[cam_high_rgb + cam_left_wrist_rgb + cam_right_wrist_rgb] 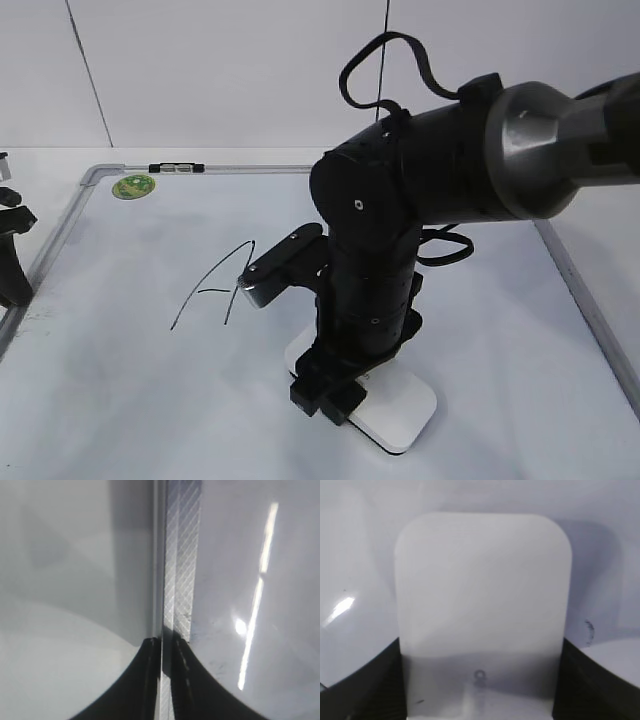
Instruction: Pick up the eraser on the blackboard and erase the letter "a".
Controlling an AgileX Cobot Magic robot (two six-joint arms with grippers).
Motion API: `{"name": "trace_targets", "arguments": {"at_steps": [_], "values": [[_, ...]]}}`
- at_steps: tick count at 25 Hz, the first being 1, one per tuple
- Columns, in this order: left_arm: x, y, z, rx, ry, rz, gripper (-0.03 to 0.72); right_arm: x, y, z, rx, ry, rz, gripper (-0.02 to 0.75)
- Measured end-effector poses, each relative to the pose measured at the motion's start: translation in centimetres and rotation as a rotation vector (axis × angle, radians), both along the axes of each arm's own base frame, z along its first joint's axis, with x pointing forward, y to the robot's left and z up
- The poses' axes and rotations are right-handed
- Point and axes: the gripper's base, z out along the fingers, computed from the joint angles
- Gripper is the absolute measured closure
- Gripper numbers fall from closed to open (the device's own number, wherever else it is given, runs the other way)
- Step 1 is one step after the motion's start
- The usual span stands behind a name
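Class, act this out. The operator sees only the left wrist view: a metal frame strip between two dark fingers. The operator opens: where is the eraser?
Observer: The eraser lies flat on the board, near its front edge, under the right arm.
Operator: Is the right gripper on it?
Observer: The right gripper straddles it, with a finger against each side.
Operator: Any writing there?
Observer: A large angular "A" sits left of that arm. I cannot make out a small one for sure.
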Motion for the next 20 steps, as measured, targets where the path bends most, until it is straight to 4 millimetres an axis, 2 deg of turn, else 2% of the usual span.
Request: {"name": "trace_targets", "arguments": {"at_steps": [8,12,20], "values": [[0.0,0.0,0.0,0.000,0.000,0.000,0.638,0.3,-0.2,0.0,-0.033,-0.037,-0.043,0.209],[0.0,0.0,0.0,0.001,-0.002,0.001,0.638,1.2,-1.0,0.0,-0.021,-0.046,-0.088,0.209],[0.0,0.0,0.0,0.001,-0.002,0.001,0.637,5.0,-5.5,0.1,-0.006,-0.061,-0.253,0.209]]}}
